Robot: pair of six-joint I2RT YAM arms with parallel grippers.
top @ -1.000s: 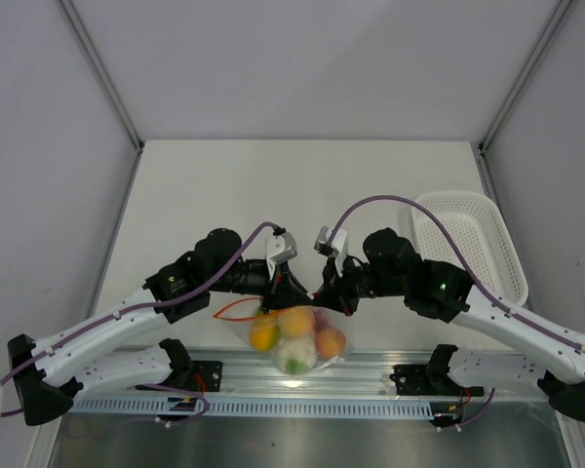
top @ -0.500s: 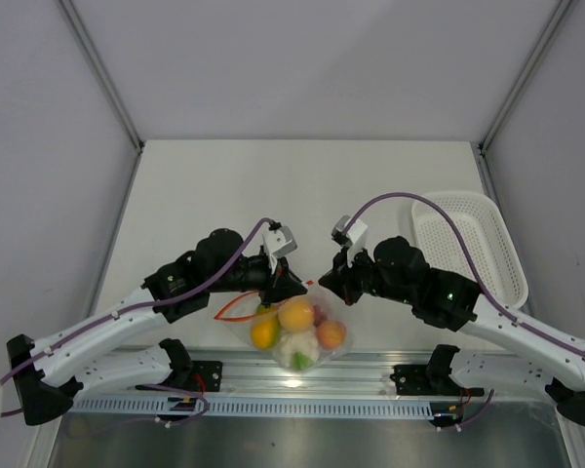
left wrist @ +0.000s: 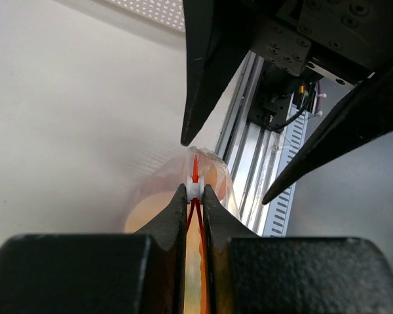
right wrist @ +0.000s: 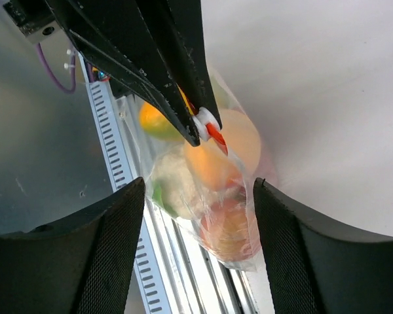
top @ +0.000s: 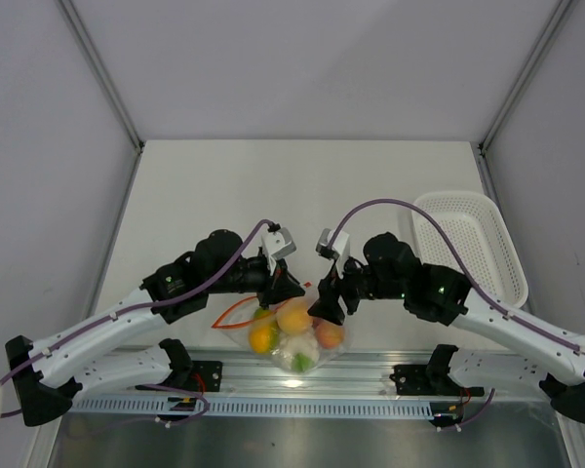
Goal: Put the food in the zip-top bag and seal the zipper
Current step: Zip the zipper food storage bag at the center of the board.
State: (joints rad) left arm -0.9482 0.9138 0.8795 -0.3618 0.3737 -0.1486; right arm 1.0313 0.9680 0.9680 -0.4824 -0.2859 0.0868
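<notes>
Top view first: the zip-top bag [top: 317,310] sits at the near edge of the table [top: 302,185], its belly bulging out toward the metal rail [top: 370,375]. Its mouth faces the far side and its long axis runs roughly left to right between the two claws. The food [top: 294,320] is bunched inside: orange and yellow fruits, a white-green piece, something reddish. The zipper [top: 236,310] loops out on the left as a thin red-orange line. A white basket [top: 468,244] sits off to the right, and plain grey walls box the table in. The left gripper [top: 283,286] is right at the bag's mouth, with the right gripper [top: 327,302] just beside it.

Left wrist cam: the left gripper [left wrist: 195,190] is clamped tight on the white end of the zipper [left wrist: 195,171], and the red strip pokes straight out past the tips. The bag [left wrist: 157,196] sags beyond that. The right claw's fingers [left wrist: 203,78] are splayed wide ahead, touching nothing.

Right wrist cam: the right gripper [right wrist: 200,186] is spread wide and released, with nothing held. The bag [right wrist: 245,196] of food [right wrist: 223,154] is in the gap but further out. The left claw's fingers [right wrist: 157,59] pinch the zipper [right wrist: 209,125] end.
</notes>
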